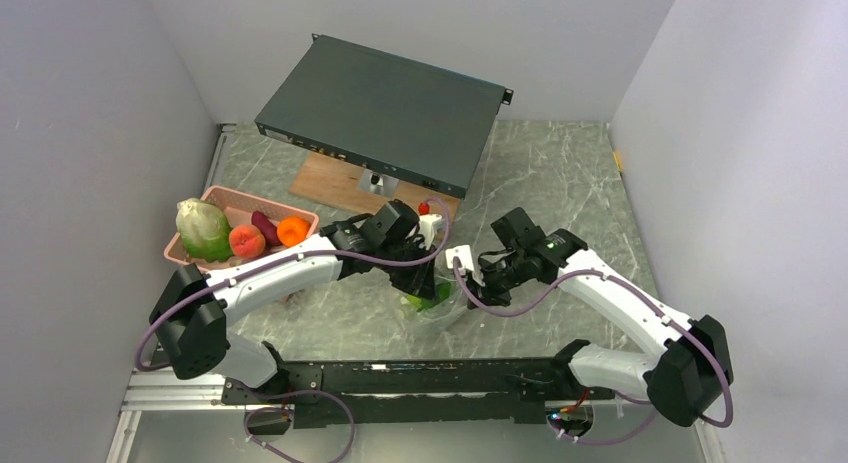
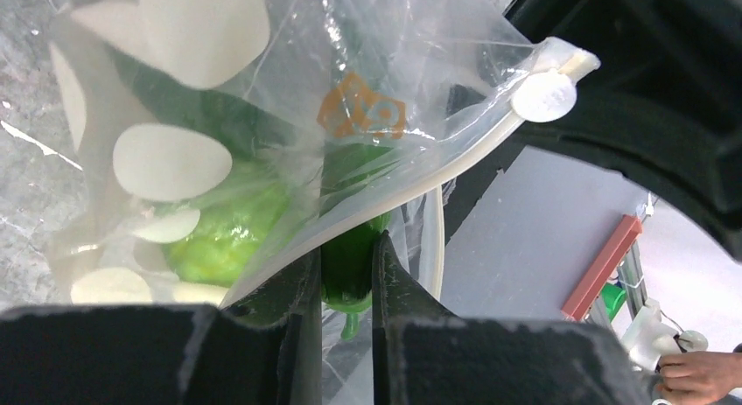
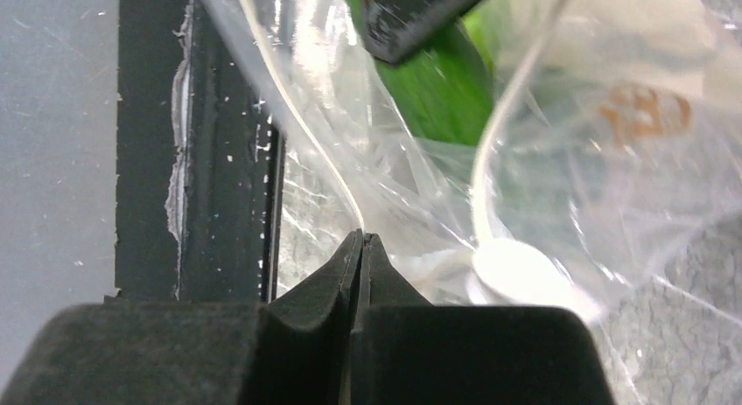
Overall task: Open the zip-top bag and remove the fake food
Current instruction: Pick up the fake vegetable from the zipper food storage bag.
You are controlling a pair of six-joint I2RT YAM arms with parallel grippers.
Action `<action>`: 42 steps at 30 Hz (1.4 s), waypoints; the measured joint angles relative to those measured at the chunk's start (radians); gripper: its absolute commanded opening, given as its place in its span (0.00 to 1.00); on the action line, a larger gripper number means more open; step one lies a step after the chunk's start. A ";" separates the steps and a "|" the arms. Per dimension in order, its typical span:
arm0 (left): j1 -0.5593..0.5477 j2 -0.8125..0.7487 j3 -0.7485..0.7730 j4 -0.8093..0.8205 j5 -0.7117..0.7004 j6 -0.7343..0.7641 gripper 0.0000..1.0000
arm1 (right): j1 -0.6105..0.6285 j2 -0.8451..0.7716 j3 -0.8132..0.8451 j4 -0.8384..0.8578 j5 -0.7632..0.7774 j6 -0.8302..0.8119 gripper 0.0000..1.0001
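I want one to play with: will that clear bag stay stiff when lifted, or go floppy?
Probably floppy: the bag is thin, creased film, sagging around the green food. Likely slippery too, since it looks glossy. The right hand pinches only a thin fold.

**Q:** What fills the panel?
**A:** A clear zip-top bag [image 2: 437, 64], printed with an orange mark and white ovals. Its zip strip [image 2: 455, 164] runs along the bag's lower right edge and ends in a round white tab.

**Q:** And inside the bag?
**A:** A pale green piece [image 2: 227, 234], seen through the film.

**Q:** The black parts below the bag?
**A:** The left gripper [image 2: 346, 252]. Its jaws press from both sides on a dark green piece [image 2: 348, 278] at the bag's edge.

**Q:** Beyond the bag?
**A:** Grey marbled desk [image 2: 26, 186] to the bag's left. To its right, well apart, are a red bar [image 2: 604, 265] and a person's hand [image 2: 696, 374].
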 measured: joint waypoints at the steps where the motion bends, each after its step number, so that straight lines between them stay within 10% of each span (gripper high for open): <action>1: 0.000 0.000 0.000 -0.006 0.000 0.003 0.00 | -0.008 -0.002 -0.006 0.005 0.007 0.007 0.00; 7: 0.000 -0.022 0.002 -0.046 0.005 0.037 0.00 | -0.037 -0.008 -0.023 0.024 0.021 0.030 0.02; 17: -0.001 -0.031 0.000 -0.045 0.029 0.085 0.00 | -0.071 -0.004 0.131 -0.168 -0.275 -0.072 0.62; 30: -0.075 -0.124 -0.084 -0.015 -0.064 0.309 0.00 | -0.238 -0.048 0.082 -0.219 -0.388 -0.144 0.89; 42: -0.132 -0.159 -0.123 0.071 -0.065 0.446 0.00 | -0.279 0.048 0.080 -0.005 -0.462 -0.010 0.91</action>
